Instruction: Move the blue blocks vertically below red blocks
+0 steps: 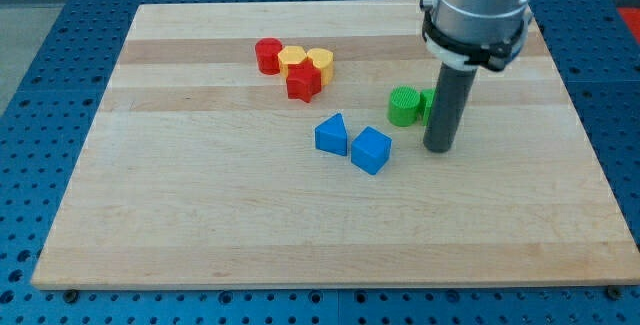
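Blocks sit in three loose groups on the wooden board [120, 215], and my tip [438, 150] stands to the view's right of nearly all of them. There are no jaws on this rig to be open or closed, only the dark rod, and it holds nothing; it can only shove.

Farthest to the view's left of my tip, and above it in the view, is the red cylinder [267, 55], touching the first of two yellow blocks [292, 60] and [320, 64]; their shape is hard to make out. The red star-like block [303, 82] is pressed in under those yellows. This tight packing means any push on one would likely disturb the others.

Nearer my tip, and lower in the view than the reds, come the task's pieces: the blue triangular block [332, 134] and, just beside it, the blue cube [371, 150]. The cube lies level with my tip and near it on the view's left. Both blues already sit below the reds but offset to the view's right, so I judge a leftward push would line them up.

Just above-left of my tip is the green cylinder [404, 106]; a second green block [427, 103] is partly hidden behind the rod.
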Motion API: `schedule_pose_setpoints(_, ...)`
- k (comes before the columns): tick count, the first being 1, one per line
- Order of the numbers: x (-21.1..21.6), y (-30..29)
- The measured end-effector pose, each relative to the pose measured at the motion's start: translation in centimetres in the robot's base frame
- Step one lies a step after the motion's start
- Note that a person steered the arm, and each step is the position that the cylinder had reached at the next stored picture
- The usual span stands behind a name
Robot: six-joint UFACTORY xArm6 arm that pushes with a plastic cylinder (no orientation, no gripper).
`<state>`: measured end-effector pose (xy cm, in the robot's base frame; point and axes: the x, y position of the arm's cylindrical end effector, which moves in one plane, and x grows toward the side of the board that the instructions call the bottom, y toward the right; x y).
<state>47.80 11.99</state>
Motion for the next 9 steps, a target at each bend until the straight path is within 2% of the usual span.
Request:
schedule_pose_setpoints(1, 2.7, -0.8)
schedule_pose_setpoints(2, 2.9, -4.1)
schedule_pose_setpoints(4, 0.5, -8.4)
schedule_pose_setpoints(9, -6.8, -8.7)
